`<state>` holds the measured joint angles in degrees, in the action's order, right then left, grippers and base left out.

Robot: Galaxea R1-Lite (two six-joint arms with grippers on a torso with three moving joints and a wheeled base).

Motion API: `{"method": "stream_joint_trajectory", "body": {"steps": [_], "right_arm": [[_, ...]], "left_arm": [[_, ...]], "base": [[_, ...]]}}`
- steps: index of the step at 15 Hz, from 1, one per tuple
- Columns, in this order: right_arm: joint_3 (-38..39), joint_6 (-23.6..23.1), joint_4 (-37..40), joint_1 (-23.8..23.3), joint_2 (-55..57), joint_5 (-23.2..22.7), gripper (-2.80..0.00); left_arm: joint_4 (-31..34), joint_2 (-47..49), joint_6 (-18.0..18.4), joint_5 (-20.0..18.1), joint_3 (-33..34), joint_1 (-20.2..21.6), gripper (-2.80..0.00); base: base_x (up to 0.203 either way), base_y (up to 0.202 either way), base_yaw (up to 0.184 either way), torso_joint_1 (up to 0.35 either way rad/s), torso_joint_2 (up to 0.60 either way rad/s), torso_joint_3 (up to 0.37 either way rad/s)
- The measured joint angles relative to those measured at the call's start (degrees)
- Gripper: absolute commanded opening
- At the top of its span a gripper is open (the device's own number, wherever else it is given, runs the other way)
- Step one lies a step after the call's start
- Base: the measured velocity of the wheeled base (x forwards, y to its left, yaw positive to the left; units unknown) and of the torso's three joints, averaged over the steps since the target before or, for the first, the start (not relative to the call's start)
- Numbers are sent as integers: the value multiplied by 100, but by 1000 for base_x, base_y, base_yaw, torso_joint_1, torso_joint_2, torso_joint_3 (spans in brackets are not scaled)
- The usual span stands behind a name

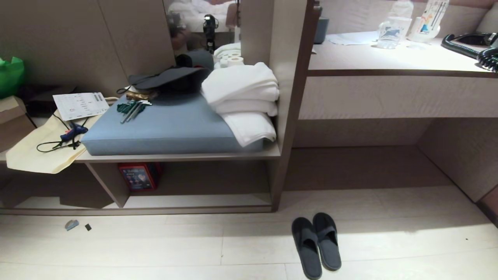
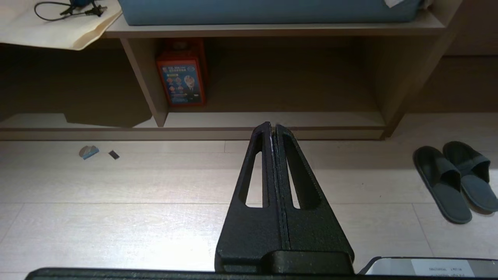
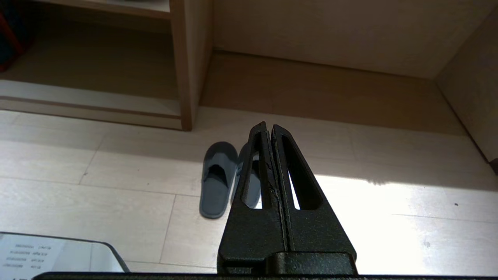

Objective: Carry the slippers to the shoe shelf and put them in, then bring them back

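the slippers (image 1: 316,245) look like matt dark cloth. the shelf (image 1: 194,157) is smooth wood-grain board, the floor (image 1: 155,249) pale plank with a soft sheen. white towels (image 1: 243,101) are fluffy terry; the cushion (image 1: 163,128) is woven blue fabric. both pincers (image 2: 272,128) (image 3: 268,128) are grainy black plastic.

The pale wood-plank floor (image 1: 155,249) carries a pair of flat, dark grey slide slippers (image 1: 316,244) at about five o'clock in the head view, side by side and touching, toes toward the furniture. At eight o'clock lie a small grey-blue scrap (image 1: 71,224) and, just beside it, a tiny dark chip (image 1: 88,227). The low grey-beige wood-grain shoe shelf (image 1: 194,210) stands on the floor at six to nine o'clock; a red box with a printed front (image 1: 139,176) (upright, beside the slanted divider) sits on its pale base.
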<state>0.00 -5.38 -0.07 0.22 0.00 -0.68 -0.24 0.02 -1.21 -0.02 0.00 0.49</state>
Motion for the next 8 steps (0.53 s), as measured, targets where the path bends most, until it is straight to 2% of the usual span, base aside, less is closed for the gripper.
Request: {"method": "stream_joint_trajectory", "body": {"steps": [8], "right_arm": [[0,-4,0,0,0,2,-280]], "left_arm": [[0,0,0,2,0,0,-280]], "base": [[0,0,0,2,2,204]]}}
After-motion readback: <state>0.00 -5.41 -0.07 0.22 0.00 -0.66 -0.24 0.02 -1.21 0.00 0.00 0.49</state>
